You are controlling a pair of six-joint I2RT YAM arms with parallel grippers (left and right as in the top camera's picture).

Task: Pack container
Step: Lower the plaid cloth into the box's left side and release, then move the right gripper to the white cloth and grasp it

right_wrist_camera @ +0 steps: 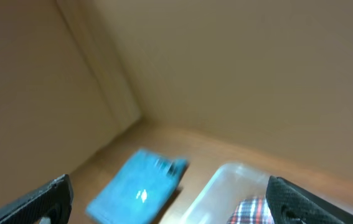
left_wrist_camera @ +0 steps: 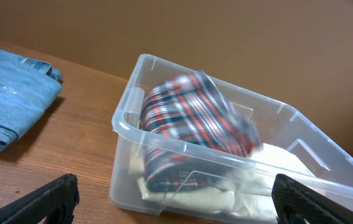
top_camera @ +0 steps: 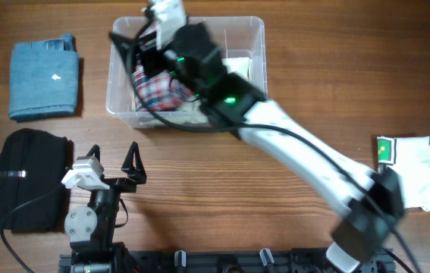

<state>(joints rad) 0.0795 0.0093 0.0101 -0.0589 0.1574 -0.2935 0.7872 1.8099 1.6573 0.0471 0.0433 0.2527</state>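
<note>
Overhead: clear rectangular plastic container (top_camera: 256, 45), far centre, holds red plaid cloth (top_camera: 158, 89); right gripper (top_camera: 127, 47) spread above it. Left wrist: left gripper (left_wrist_camera: 173, 185) gapes, idle. Right wrist: clear the rim before reaching folded blue denim (right_wrist_camera: 137, 186)

Clear glossy plastic container (left_wrist_camera: 164, 134), soft plaid cloth (left_wrist_camera: 195, 115) inside, on matt wood-grain table (top_camera: 275, 220).

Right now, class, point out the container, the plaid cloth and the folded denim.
container (top_camera: 260, 61), overhead view, right rim.
plaid cloth (left_wrist_camera: 188, 115), left wrist view, top fold.
folded denim (top_camera: 42, 80), overhead view, its middle.
</note>
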